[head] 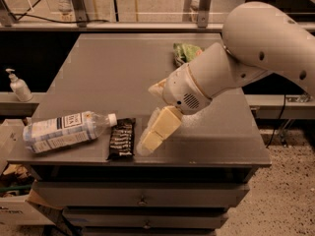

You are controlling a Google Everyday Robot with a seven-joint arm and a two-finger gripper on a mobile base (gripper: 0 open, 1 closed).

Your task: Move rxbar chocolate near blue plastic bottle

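Observation:
The rxbar chocolate [121, 138] lies flat near the front edge of the grey table [118, 73], its dark wrapper with white lettering facing up. The blue plastic bottle [66, 131] lies on its side just left of it, white cap pointing at the bar. My gripper [151, 135] hangs low over the table just right of the bar, apart from it and holding nothing.
A green chip bag [186, 52] lies at the back of the table, partly behind my arm. A small white pump bottle [18, 86] stands on a ledge to the left. A cardboard box [14, 191] sits low left. Drawers are below the tabletop.

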